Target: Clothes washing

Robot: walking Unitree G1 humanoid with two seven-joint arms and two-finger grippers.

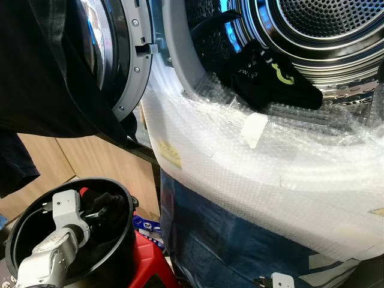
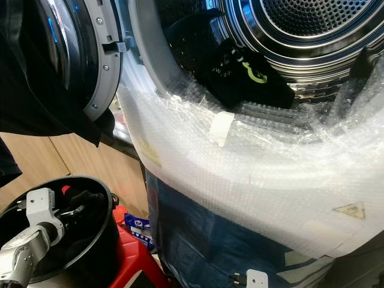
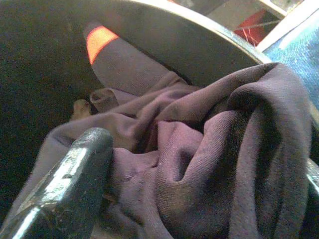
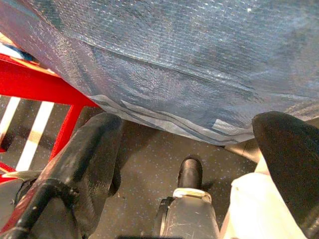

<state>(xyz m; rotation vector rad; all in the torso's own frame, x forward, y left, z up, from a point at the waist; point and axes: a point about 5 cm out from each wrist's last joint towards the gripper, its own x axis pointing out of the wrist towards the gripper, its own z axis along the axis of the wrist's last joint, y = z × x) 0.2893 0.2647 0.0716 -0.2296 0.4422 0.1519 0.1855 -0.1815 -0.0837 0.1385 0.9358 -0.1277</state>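
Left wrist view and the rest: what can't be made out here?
- Left tool: one finger lies against the dark cloth in the bucket; folds hide the other, so grip unclear.
- Bucket bottom: covered by cloth, head views.
- Garment in the drum: the door rim and bubble wrap cut it off.
- Right tool: low by the floor, open.

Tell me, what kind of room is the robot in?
Probably a laundry corner in a home. There is a front-loading washing machine wrapped in bubble wrap, its door open, dark clothes in its drum, and the left hand down in a black bucket of clothes.
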